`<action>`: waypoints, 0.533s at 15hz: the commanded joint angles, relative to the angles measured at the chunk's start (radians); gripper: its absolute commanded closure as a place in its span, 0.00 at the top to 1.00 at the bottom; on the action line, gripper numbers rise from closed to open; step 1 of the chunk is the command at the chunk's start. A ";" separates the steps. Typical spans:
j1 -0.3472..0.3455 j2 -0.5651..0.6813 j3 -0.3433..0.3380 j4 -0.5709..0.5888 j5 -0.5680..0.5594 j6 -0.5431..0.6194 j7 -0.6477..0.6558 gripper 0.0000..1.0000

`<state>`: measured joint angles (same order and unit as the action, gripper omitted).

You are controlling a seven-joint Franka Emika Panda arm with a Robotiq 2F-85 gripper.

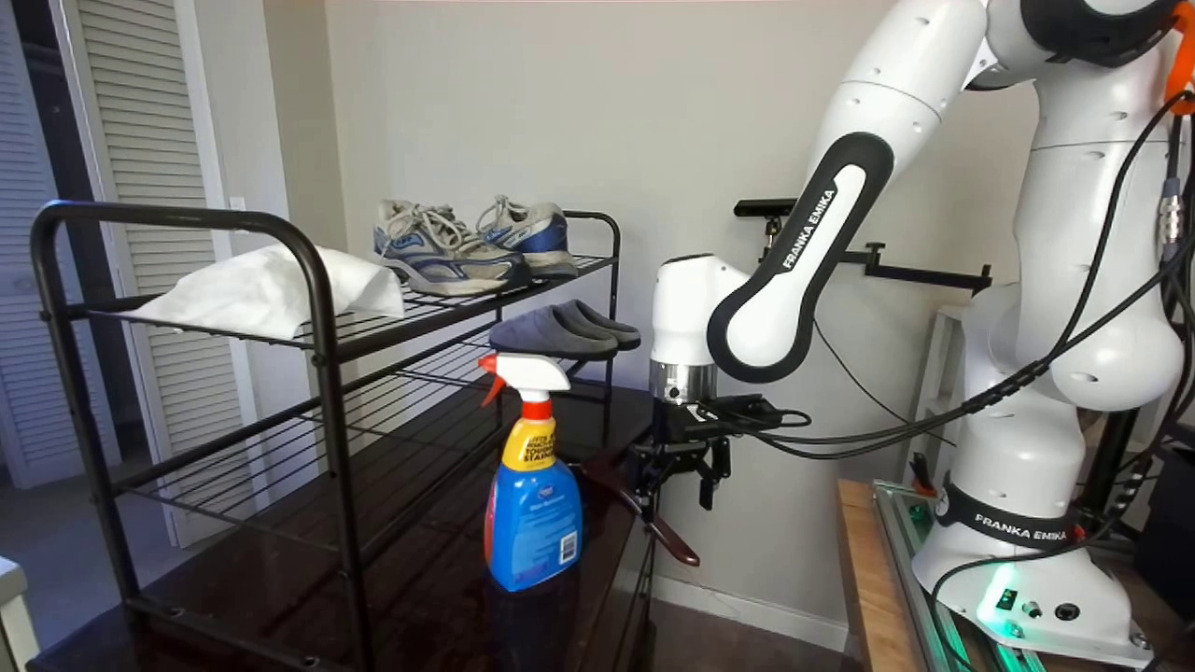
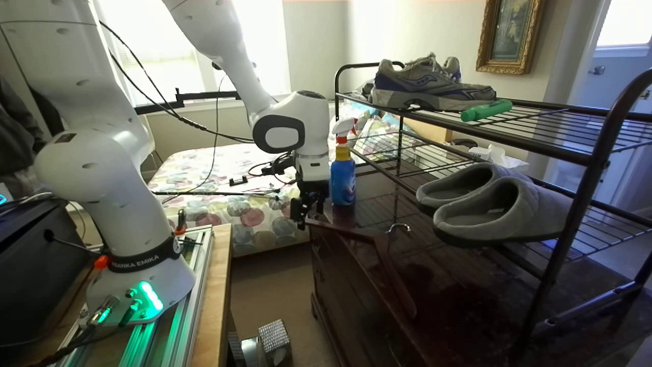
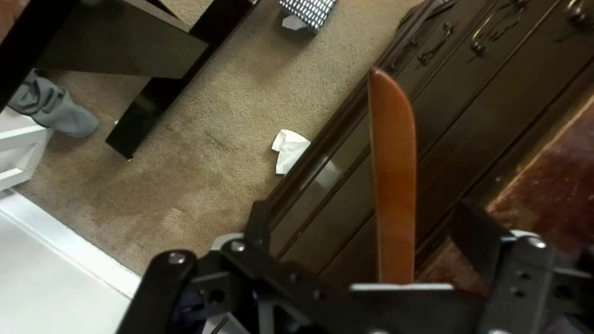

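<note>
When handling the wooden hanger [image 3: 394,185], right of centre in the wrist view, expect lightness, stiffness, perhaps slickness. Best pinched across its lower stretch, inside the widely spread claw [image 3: 364,227].

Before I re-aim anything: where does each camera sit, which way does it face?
In an exterior view: off the end of the dresser nearer the spray bottle, facing a wall; arm, base and pincer show.
In an exterior view: nearer the slippers, facing the bed and a bright window; arm, base and pincer show.
Wrist view: on the arm's end, looking down at hanger, carpet and dresser; only the open pincer shows.
Shared: both exterior views see the shelf rack, from roughly opposite ends.
</note>
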<state>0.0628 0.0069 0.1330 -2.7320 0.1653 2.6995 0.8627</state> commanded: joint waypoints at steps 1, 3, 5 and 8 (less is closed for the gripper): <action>0.033 -0.023 0.001 -0.007 0.106 -0.069 -0.080 1.00; 0.038 -0.016 -0.001 -0.005 0.135 -0.093 -0.128 1.00; 0.039 -0.011 -0.004 -0.002 0.151 -0.106 -0.171 1.00; 0.037 0.001 -0.008 0.006 0.159 -0.115 -0.212 1.00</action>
<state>0.0932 0.0058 0.1333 -2.7329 0.2804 2.6112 0.7122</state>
